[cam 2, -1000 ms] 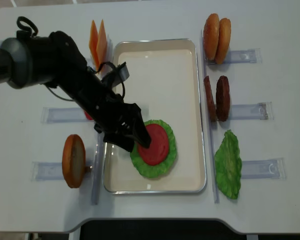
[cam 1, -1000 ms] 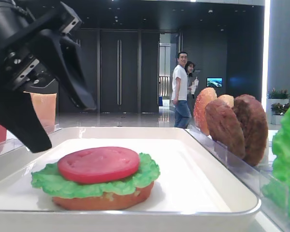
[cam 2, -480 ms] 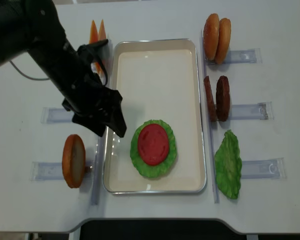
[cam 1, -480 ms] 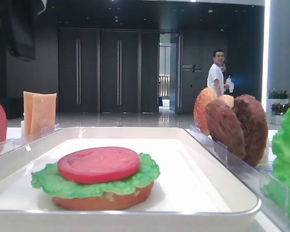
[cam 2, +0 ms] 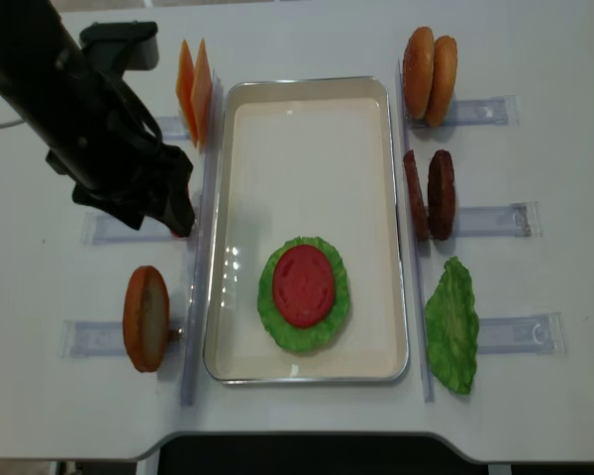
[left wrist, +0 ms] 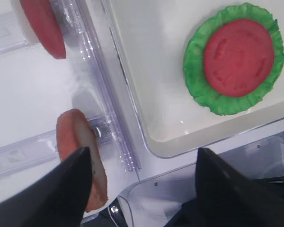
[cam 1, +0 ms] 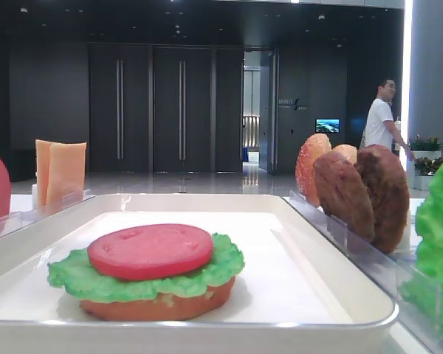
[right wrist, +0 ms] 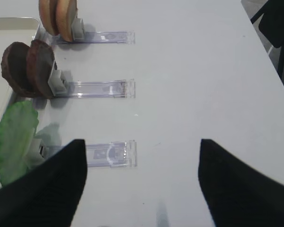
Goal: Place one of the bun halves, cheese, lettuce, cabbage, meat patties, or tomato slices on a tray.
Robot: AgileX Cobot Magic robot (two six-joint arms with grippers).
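Observation:
On the white tray [cam 2: 376, 148] lies a stack: a bun half [cam 1: 162, 304], lettuce [cam 2: 327, 322] and a tomato slice [cam 2: 302, 285] on top. My left gripper [cam 2: 173, 220] hangs open and empty left of the tray; in the left wrist view it [left wrist: 143, 156] is beside the middle of the tray's left side, with the stack [left wrist: 239, 52] ahead. Another tomato slice [left wrist: 42, 28] and a bun half [cam 2: 146, 317] stand in holders on the left. My right gripper [right wrist: 141, 146] is open and empty over bare table, right of the holders.
Cheese slices [cam 2: 193, 79] stand at the back left. To the right of the tray, buns [cam 2: 429, 61], meat patties [cam 2: 431, 195] and a lettuce leaf [cam 2: 450, 325] stand in clear holder strips [cam 2: 520, 334]. The table's front edge [left wrist: 217, 161] is near.
My left gripper has drawn back from the stack, up and to the left, and has left the low front view. The tomato slice stays on the lettuce.

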